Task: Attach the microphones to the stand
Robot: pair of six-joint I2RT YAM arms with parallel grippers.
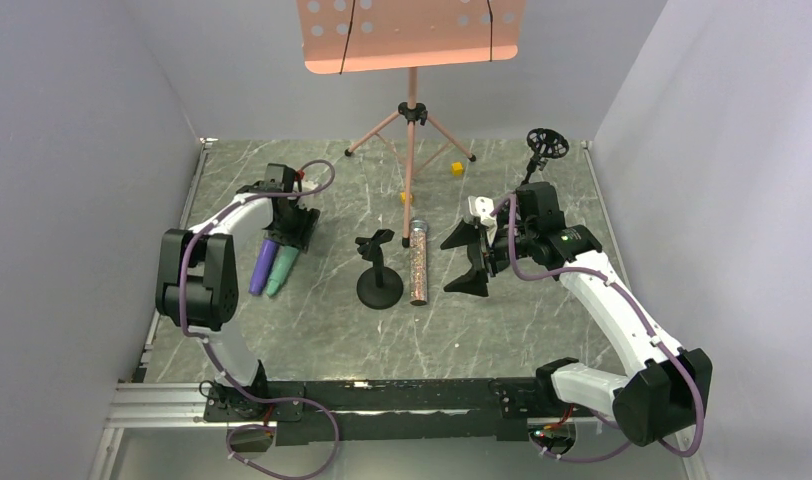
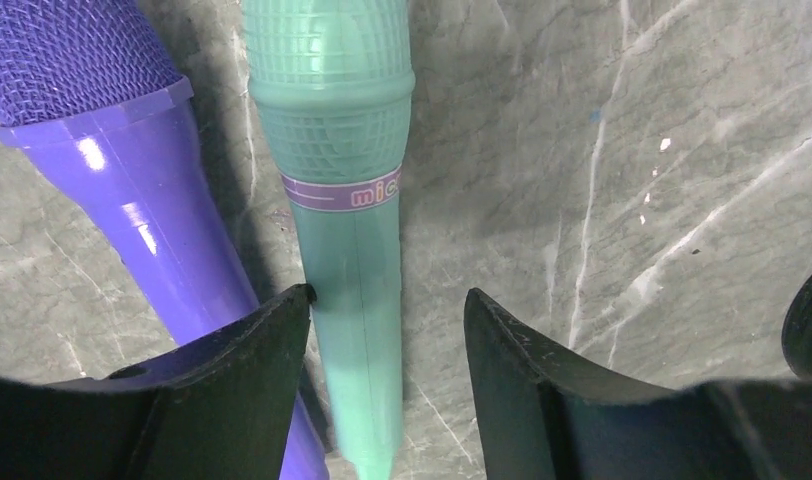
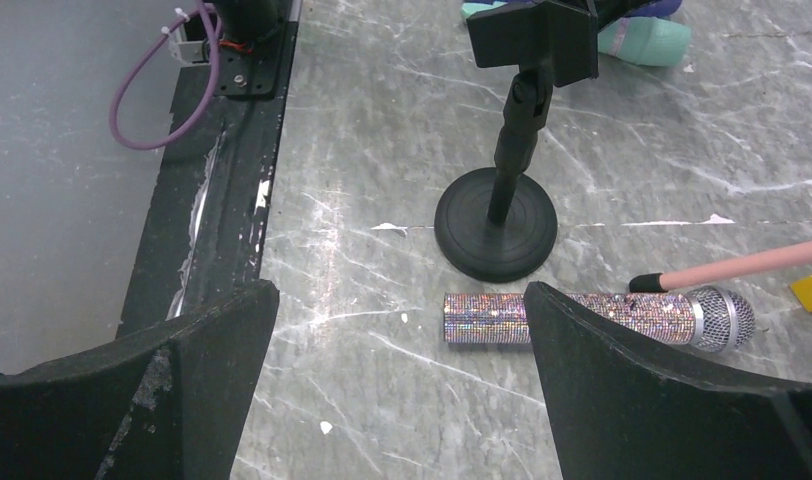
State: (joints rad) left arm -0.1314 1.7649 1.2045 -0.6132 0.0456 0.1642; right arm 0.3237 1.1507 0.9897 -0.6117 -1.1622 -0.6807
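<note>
The mint-green microphone (image 1: pixel 282 271) and the purple microphone (image 1: pixel 261 267) lie side by side on the table at the left. My left gripper (image 1: pixel 290 232) is low over them. In the left wrist view it (image 2: pixel 387 297) is open around the mint-green microphone's (image 2: pixel 347 250) handle; the left finger touches it, the right finger stands apart. The purple microphone (image 2: pixel 142 200) lies outside the left finger. The glittery microphone (image 1: pixel 418 262) lies beside the black stand (image 1: pixel 379 272). My right gripper (image 1: pixel 464 260) is open and empty just right of it; it (image 3: pixel 402 290) hovers above bare table.
A pink music stand (image 1: pixel 412 35) on a tripod (image 1: pixel 411 130) stands at the back; one leg (image 3: pixel 742 265) reaches the glittery microphone's (image 3: pixel 487 318) head. Two yellow blocks (image 1: pixel 457 168) lie near the tripod. A black round-topped holder (image 1: pixel 546 143) stands at the back right. Grey walls close both sides.
</note>
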